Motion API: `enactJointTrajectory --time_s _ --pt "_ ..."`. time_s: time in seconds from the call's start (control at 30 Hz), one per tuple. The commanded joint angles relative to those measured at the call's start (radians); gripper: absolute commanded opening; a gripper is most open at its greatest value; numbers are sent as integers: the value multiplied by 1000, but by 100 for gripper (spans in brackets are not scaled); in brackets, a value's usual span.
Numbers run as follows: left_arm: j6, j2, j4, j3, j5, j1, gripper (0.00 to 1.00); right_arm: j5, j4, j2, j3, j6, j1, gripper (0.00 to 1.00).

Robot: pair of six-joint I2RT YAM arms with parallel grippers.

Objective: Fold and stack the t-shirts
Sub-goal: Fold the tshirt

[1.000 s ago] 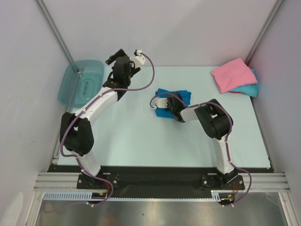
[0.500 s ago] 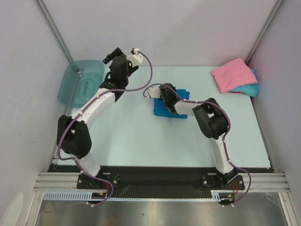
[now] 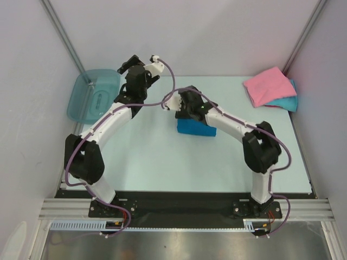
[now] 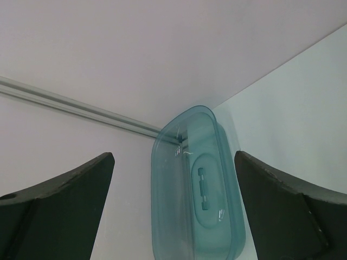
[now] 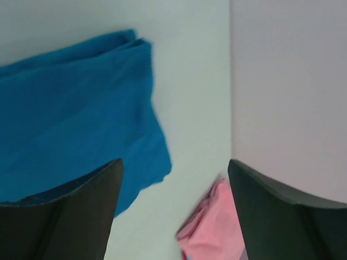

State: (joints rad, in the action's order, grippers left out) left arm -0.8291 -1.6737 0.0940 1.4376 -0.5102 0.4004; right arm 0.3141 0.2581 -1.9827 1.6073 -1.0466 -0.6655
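— From above, where did the deep blue t-shirt (image 3: pixel 196 129) lie?
— Folded, mid-tabletop (image 3: pixel 152 157), with its long axis running left to right and dipping slightly at the right. The right arm (image 3: pixel 233 125) reached across it, and the right jaws hung just up and left of the fold, parted and holding nothing.
— And the rest?
— The pink t-shirt (image 3: pixel 264 85) lay folded on the turquoise t-shirt (image 3: pixel 291 102) at the upper right of the frame, well apart from the blue one. The left arm (image 3: pixel 111 122) had the left jaws up beside the teal bin (image 3: pixel 92 96) at upper left. So I judged the right arm the nearer one for carrying blue rightward onto that pile.
— The left wrist view?
— The jaws were spread wide and empty. Only the bin (image 4: pixel 198 184) showed past them, with no shirt in sight.
— The right wrist view?
— The jaws were released, with nothing between them. Blue cloth (image 5: pixel 70 114) filled the upper left and a pink edge (image 5: pixel 211 227) showed at lower middle, with bare tabletop between them
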Motion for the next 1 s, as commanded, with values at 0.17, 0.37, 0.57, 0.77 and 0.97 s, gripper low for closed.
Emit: enactJointTrajectory --time_s 0.17,0.37,0.57,0.77,0.97 --pt "-5 63 47 -11 12 -12 100 -193 279 317 -340 -13 -78 87" --pt "-1 66 24 33 3 -20 100 -227 242 332 -480 -21 -88 87" --pt "16 83 -4 34 -10 -20 100 -262 201 283 -507 -15 -85 86" --pt "13 104 -8 11 -22 -20 100 -256 112 208 -507 -10 -75 86" --pt "-50 104 9 -12 18 -23 100 -241 41 134 -494 -15 -59 85"
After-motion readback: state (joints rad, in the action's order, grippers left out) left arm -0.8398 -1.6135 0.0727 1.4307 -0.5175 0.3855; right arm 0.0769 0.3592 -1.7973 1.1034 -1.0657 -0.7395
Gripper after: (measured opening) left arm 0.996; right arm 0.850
